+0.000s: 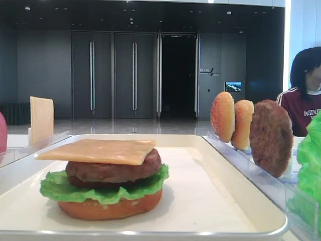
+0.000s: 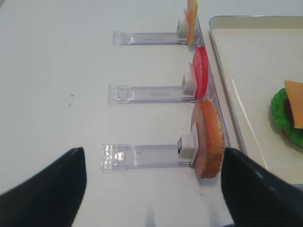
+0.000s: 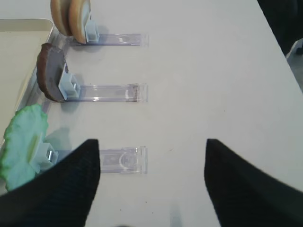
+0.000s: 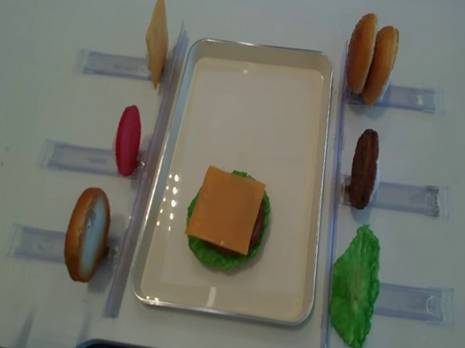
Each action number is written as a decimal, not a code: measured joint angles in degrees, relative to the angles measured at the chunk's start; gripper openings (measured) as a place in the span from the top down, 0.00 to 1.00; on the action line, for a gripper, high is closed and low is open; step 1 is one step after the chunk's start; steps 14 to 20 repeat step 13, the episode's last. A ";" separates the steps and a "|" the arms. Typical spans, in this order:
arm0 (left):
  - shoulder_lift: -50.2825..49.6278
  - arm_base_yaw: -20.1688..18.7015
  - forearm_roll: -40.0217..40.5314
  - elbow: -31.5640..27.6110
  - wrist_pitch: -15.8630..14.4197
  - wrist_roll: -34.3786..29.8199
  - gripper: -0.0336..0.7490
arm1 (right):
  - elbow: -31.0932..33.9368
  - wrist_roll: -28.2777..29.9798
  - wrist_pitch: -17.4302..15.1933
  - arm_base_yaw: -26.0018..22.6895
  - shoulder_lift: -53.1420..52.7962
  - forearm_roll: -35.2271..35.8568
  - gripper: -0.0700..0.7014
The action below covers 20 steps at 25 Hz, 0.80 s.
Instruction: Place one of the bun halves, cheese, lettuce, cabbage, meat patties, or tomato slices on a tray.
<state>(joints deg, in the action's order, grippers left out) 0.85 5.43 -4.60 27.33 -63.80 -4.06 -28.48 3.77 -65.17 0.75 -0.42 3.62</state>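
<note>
We see the cheese (image 4: 226,209) topping the stack on the tray (image 4: 257,80); both pincers, left (image 2: 151,189) and right (image 3: 151,182), gape released.

Bright even light, soft shadows, fingers (image 2: 42,189) blurry up close.

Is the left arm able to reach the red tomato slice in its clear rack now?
Probably yes. The red tomato slice stands upright and uncovered in the clear rack, ahead of the left arm's open fingers; a bun half stands nearer to them.

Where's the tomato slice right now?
In the overhead view the tomato slice stands upright in the middle rack left of the tray, between the spare cheese behind it and a bun half in front.
</note>
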 joint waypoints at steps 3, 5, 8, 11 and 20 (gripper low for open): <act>0.00 0.00 0.07 0.00 0.00 0.00 0.07 | 0.00 0.00 0.00 0.00 0.00 0.00 0.29; 0.00 0.00 0.07 0.00 0.00 0.00 0.07 | 0.00 0.00 0.00 0.00 0.00 0.00 0.29; 0.00 0.00 0.07 0.00 0.00 0.00 0.07 | 0.00 0.00 0.00 0.00 0.00 0.00 0.29; 0.00 0.00 0.09 0.00 0.00 0.00 0.07 | 0.00 0.00 0.00 0.00 0.00 0.00 0.29; 0.00 0.00 0.09 0.00 0.00 0.00 0.07 | 0.00 0.00 0.00 0.00 0.00 0.00 0.29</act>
